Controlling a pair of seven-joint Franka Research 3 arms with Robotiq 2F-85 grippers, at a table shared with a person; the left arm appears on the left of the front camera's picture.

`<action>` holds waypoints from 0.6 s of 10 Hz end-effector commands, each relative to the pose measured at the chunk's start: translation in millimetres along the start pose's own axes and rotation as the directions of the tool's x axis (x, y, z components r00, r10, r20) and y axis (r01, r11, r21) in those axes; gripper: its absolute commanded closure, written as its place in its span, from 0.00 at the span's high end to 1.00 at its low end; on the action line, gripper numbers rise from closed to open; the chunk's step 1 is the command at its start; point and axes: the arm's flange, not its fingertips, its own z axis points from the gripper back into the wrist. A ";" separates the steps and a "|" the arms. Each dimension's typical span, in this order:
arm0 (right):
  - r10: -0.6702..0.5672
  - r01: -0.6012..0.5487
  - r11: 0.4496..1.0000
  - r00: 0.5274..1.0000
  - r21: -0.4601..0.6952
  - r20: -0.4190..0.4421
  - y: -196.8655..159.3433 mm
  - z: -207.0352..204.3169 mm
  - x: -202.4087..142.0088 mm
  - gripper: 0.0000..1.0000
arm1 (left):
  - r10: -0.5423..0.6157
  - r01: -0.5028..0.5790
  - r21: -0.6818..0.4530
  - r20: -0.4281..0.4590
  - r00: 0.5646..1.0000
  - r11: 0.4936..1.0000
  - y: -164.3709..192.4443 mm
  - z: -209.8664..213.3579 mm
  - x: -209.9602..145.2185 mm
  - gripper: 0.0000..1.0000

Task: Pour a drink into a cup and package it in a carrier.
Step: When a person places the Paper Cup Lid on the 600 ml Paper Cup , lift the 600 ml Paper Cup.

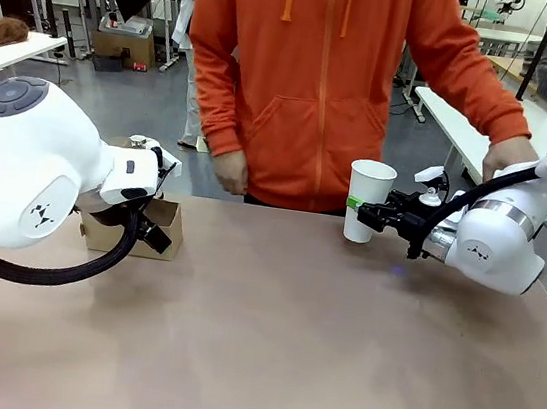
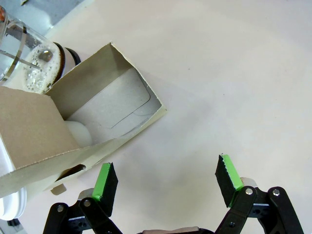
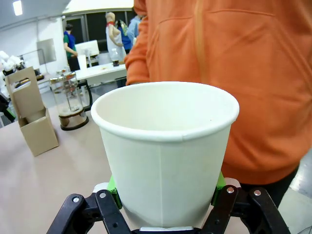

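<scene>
Left tool point(image 2: 165, 171) hangs released over the table point(image 1: 265, 345), just beside the carrier point(image 2: 102, 97) at the far left, a light cardboard box that would likely slide if nudged. At the far right the right tool point(image 1: 365, 212) is clenched round the mid-wall of the cup point(image 1: 371, 187); thin paper, light and easily crushed, it wants a gentle hold below the rim.

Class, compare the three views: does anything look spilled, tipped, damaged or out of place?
Nothing stands out. The cup is upright and undented in the right gripper, the carrier stands upright beside the glass jug, and the table shows no spill. The left gripper is open near the carrier.
</scene>
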 end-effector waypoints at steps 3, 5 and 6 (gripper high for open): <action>0.007 -0.007 1.000 1.000 0.000 0.006 0.8 -2.2 3.3 0.77 | 0.001 -0.001 -0.002 0.001 1.000 1.000 0.2 0.4 -0.1 1.00; 0.007 -0.007 1.000 1.000 0.000 0.006 0.8 -2.2 3.3 0.77 | 0.001 -0.001 -0.002 0.001 1.000 1.000 0.2 0.4 -0.1 1.00; 0.007 -0.007 1.000 1.000 0.000 0.006 0.8 -2.2 3.3 0.77 | 0.001 -0.001 -0.002 0.001 1.000 1.000 0.2 0.4 -0.1 1.00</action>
